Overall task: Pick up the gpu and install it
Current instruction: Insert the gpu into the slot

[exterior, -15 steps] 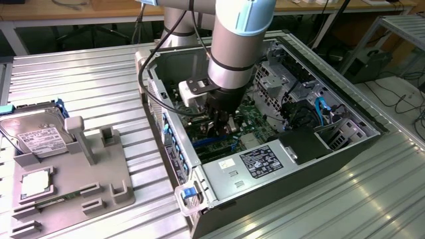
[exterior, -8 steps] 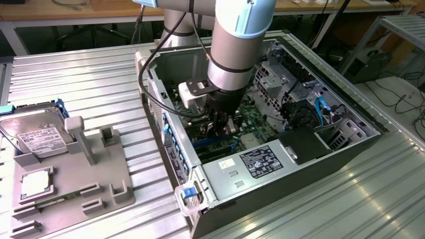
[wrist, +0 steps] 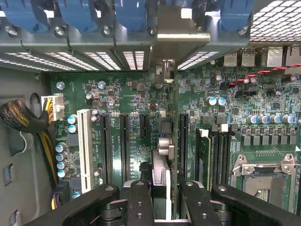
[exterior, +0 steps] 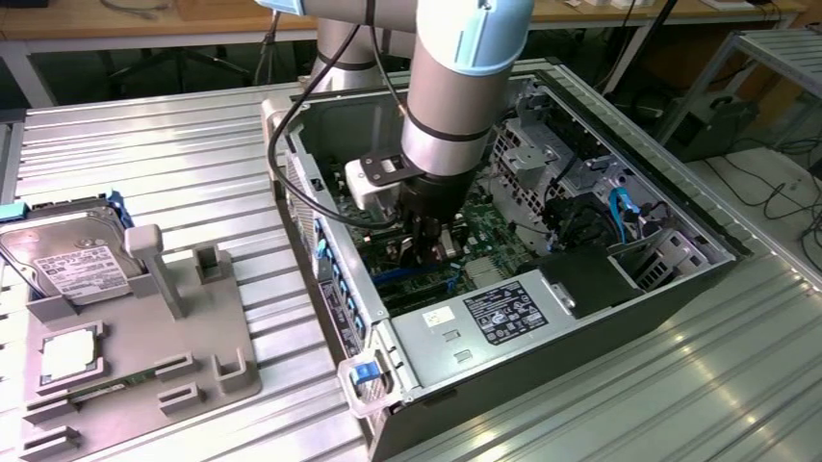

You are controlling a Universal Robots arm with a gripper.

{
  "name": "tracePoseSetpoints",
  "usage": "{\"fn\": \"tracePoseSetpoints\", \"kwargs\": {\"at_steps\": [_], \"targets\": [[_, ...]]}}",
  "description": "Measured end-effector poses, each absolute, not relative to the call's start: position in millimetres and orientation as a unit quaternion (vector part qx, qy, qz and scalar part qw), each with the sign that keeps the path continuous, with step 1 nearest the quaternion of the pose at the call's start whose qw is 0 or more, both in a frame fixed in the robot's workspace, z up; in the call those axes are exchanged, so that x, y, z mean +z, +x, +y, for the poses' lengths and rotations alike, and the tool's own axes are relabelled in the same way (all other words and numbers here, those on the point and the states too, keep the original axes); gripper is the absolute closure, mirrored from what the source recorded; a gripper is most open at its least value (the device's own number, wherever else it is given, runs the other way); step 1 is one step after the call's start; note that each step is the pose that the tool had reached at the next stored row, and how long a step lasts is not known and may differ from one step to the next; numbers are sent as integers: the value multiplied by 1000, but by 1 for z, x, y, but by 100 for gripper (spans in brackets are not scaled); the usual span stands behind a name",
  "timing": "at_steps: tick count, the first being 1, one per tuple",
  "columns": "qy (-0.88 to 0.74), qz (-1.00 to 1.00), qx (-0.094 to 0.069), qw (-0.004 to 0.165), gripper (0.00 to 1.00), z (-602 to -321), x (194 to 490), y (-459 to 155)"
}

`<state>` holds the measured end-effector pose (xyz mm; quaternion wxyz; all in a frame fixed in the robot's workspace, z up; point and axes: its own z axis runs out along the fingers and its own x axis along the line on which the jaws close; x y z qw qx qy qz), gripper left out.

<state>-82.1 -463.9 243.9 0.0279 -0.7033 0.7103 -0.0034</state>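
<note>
The gpu [wrist: 161,165] appears edge-on in the wrist view, a thin card standing upright over the green motherboard [wrist: 127,94] between two black expansion slots. Its silver bracket [wrist: 176,35] lies against the case's rear slot openings. My gripper [wrist: 164,188] is shut on the card, with one black finger [wrist: 140,200] on each side. I cannot tell whether the card's edge is seated in a slot. In the exterior view my gripper [exterior: 424,241] reaches straight down into the open computer case [exterior: 719,245], near its middle.
A power supply [exterior: 514,313] fills the case's near end, and a drive cage with blue cables [exterior: 623,217] is at the exterior view's right. On the exterior view's left, a grey fixture [exterior: 192,337] holds a hard drive [exterior: 71,255] and a CPU chip [exterior: 71,351].
</note>
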Motion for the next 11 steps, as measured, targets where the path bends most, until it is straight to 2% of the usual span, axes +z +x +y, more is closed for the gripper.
{"fn": "tracePoseSetpoints", "kwargs": {"at_steps": [11], "targets": [[-703,710,0,25,72,-464,245,-80]]}}
